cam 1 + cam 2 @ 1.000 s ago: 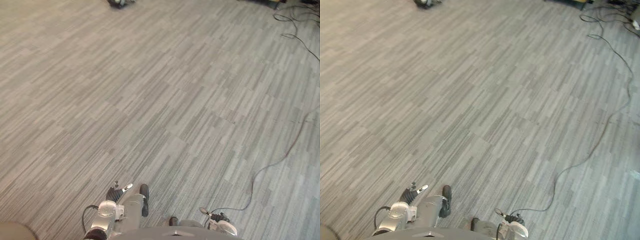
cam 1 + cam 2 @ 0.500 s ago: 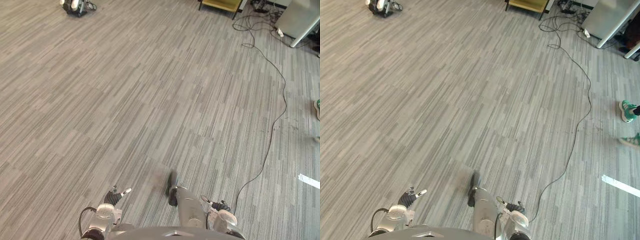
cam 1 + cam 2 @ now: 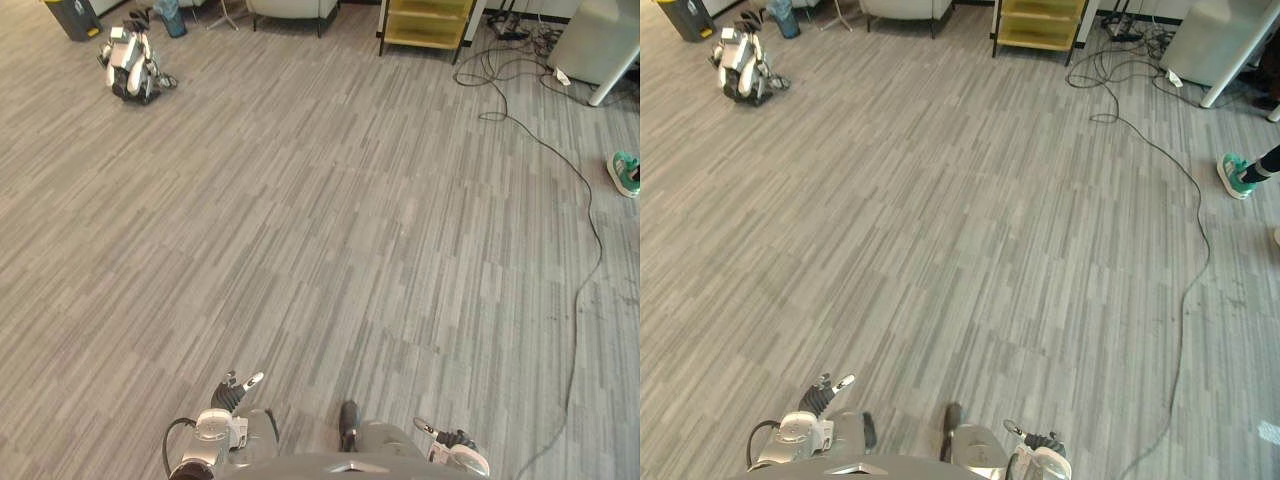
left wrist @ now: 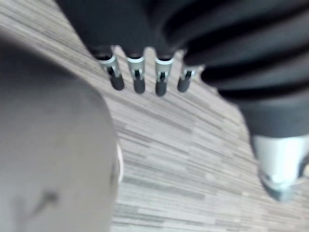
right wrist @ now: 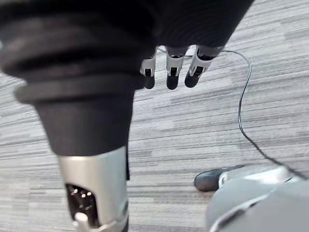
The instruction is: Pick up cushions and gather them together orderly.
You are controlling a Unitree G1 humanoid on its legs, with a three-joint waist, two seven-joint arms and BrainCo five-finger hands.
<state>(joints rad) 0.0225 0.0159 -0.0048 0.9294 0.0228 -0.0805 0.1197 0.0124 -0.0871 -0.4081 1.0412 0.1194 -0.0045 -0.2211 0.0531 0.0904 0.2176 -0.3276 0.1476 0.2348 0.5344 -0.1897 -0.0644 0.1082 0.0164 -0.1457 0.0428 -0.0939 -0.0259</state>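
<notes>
Left eye view: grey striped carpet [image 3: 330, 230]. Along the far edge stand a yellow shelf [image 3: 425, 20], a pale seat [image 3: 290, 8] beside it, a dark bin [image 3: 75, 18] in the far left corner, and a small white robot dog [image 3: 130, 70] lying just near the bin. A white desk leg and panel [image 3: 600, 40] are at far right, and a person's green shoe [image 3: 625, 172] is on the carpet at the right edge. All of these are well apart from both hands.

The left hand [image 3: 232, 388] is low at lower left. In the left wrist view its fingers [image 4: 139, 79] are straight and released, over carpet. The right hand [image 3: 455, 440] is at lower right. In the right wrist view its fingers [image 5: 171, 72] are also relaxed and grasp nothing.

I cannot tell where the cushions lie; neither hand has one.
</notes>
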